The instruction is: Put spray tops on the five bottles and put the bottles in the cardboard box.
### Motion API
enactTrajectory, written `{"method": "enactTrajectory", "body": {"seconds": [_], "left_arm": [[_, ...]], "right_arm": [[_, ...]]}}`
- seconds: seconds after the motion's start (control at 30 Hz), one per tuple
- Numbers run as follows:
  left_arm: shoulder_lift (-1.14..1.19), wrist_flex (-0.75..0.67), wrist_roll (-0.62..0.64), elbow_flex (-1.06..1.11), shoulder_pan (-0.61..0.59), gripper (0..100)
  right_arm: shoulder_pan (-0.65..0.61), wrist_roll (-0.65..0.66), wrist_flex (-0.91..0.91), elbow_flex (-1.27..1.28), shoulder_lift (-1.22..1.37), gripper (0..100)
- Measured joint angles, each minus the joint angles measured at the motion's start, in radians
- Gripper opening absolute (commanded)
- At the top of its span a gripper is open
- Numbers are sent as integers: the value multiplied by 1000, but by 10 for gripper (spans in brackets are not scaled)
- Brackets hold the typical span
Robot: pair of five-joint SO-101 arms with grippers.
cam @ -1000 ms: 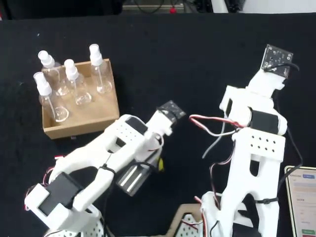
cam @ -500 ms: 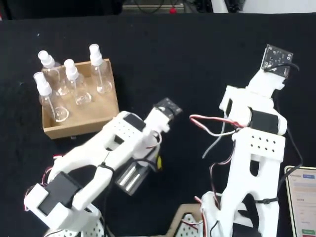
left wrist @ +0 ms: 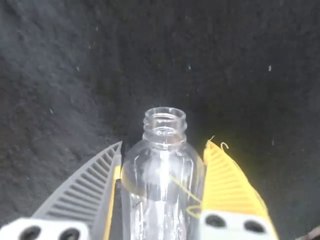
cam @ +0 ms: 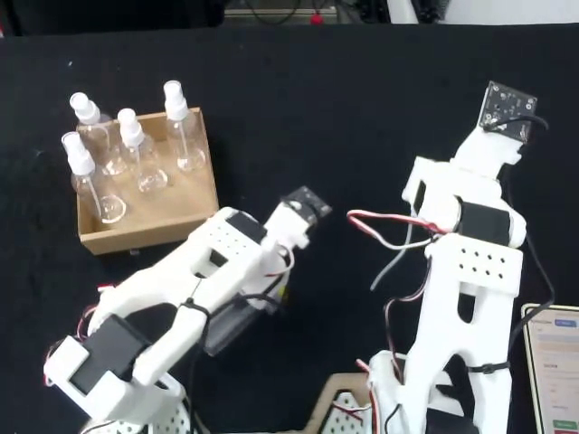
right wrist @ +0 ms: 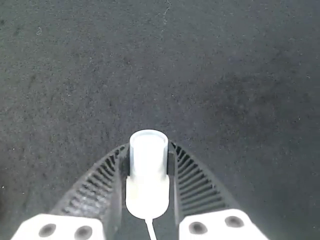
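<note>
Left gripper point(left wrist: 163, 145): clamped on a clear bottle point(left wrist: 162, 170), with a grey finger on one side of the body and a yellow finger on the other, both touching the plastic.
Bottle: its threaded neck is open and has no top on it. It sticks out past the fingertips above the black table point(cam: 317, 99).
Right gripper point(right wrist: 148, 149): closed on a white spray top point(right wrist: 148, 172), with both ribbed fingers pressed against its sides. A thin white tube hangs from the top's base, back toward the wrist.
Left arm point(cam: 204, 271): reaches from the near left corner toward the middle of the table. Its wrist is just to the right of the cardboard box point(cam: 149, 231) and not touching it.
Right arm point(cam: 470, 271): stands on the right side, stretched toward the far edge and well apart from the box.
Cardboard box: sits at the far left of the table.
Four bottles point(cam: 136, 149): stand upright inside the box, each with a white spray top fitted.
Screen point(cam: 552, 362): a lit device lies at the near right edge, beside the right arm's base.
</note>
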Motion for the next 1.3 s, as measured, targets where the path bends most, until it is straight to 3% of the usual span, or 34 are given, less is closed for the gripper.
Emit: {"method": "enactTrajectory", "body": {"seconds": [0.3, 0.6, 1.0, 1.3], "left_arm": [[-176, 89, 0, -18, 0, 148], [-443, -44, -3, 186, -2, 145], [-1178, -272, -3, 617, -95, 148], [-1688, -331, -3, 902, -114, 148]], "right_arm": [[0, 0, 0, 0, 0, 15], [0, 0, 0, 0, 0, 15], [-6, -44, 97, -155, 0, 15], [-209, -61, 100, -276, 0, 15]]}}
